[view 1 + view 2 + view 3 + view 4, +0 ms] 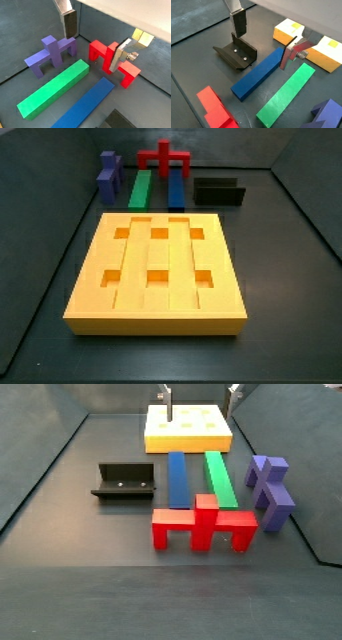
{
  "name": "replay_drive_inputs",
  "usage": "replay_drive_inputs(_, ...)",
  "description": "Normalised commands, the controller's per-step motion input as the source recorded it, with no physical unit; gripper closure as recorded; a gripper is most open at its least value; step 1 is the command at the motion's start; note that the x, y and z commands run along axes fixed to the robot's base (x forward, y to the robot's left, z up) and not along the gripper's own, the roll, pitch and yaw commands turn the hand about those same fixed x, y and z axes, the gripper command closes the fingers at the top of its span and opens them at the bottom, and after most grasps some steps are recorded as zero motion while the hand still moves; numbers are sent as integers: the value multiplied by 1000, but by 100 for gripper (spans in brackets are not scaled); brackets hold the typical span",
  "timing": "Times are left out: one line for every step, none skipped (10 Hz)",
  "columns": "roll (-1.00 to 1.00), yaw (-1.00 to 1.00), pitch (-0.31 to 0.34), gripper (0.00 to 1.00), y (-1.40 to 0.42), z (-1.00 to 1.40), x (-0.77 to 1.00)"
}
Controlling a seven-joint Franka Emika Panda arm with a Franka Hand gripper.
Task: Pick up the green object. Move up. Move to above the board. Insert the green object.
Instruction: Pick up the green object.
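The green object [53, 90] is a long green bar lying flat on the dark floor beside the dark blue bar [87, 105]. It also shows in a wrist view [288, 95] and in both side views [139, 190] [219, 476]. The board [160, 258] is a large yellow-orange block with six square holes, also seen in a side view [187, 429]. My gripper [93, 50] [262, 49] is open and empty, hanging high above the floor with nothing between its fingers. In a side view the gripper [201, 392] shows at the picture's upper edge over the board.
A red block [201, 524] stands at the bars' end away from the board. A purple stepped block [271, 489] stands beside the green bar. The fixture [124, 482] stands beside the blue bar. Grey walls ring the floor.
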Motion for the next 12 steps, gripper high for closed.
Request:
replay_drive_inputs(0, 0, -16, 0, 0, -49, 0)
replay_drive_inputs(-50, -29, -21, 0, 0, -43, 0)
replay_drive_inputs(-39, 0, -109, 0, -49, -111, -137)
replay_drive_inputs(-116, 0, -103, 0, -120, -477, -17)
replay_drive_inputs(-26, 0, -119, 0, -297, -577, -203)
replay_drive_inputs(4, 0, -77, 0, -406, -589, -111)
replay_drive_inputs(143, 49, -16, 0, -500, -606, -40)
replay_drive_inputs(210, 86, -11, 0, -509, -643, -120)
replay_drive_inputs(226, 80, 0, 0, -360, -646, -129)
replay_drive_inputs(226, 129, 6, 0, -157, -569, -117)
replay_drive_inputs(216, 149, 34, 0, -11, -477, -151)
replay_drive_inputs(204, 94, 39, 0, -11, -411, -246)
